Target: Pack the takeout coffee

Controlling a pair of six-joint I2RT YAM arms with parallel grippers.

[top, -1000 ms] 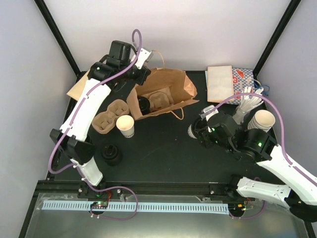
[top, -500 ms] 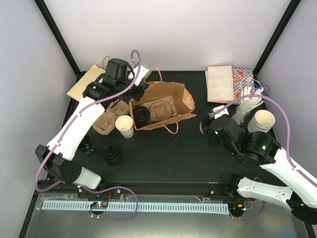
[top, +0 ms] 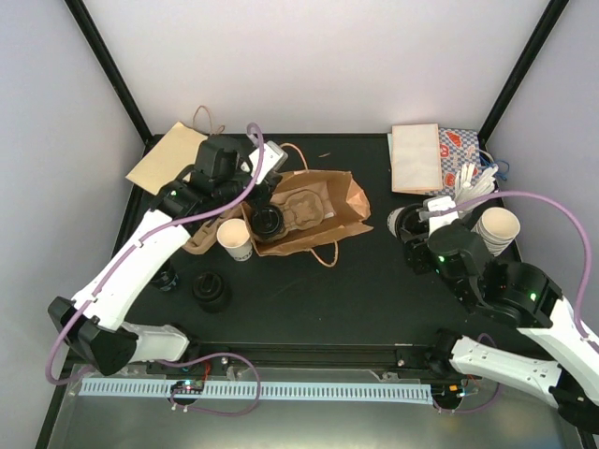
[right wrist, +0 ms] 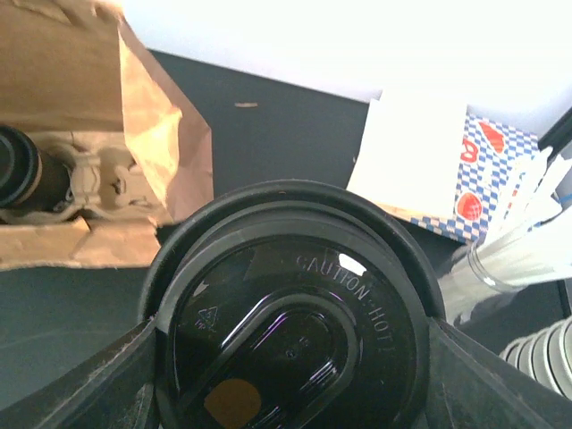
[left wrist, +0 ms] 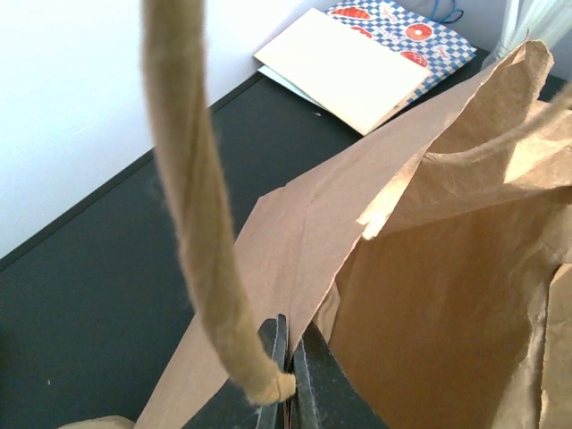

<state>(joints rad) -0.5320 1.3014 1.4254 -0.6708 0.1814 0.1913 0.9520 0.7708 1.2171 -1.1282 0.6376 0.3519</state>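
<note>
One open white cup (top: 234,238) upright on table (top: 356,290), just beside bag (top: 348,196) mouth, apart from both grippers. Left gripper (left wrist: 288,362) pinched tight on bag edge by handle (left wrist: 192,206). Right gripper (right wrist: 295,393) spread wide, clasping lidded cup (right wrist: 295,322), near stacked cups (top: 494,227).

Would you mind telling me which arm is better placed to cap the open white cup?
Neither, just now: the right end effector holds a cup with its black lid already on, and the left end effector is shut on the edge of the paper bag, though the white cup stands nearer it.
</note>
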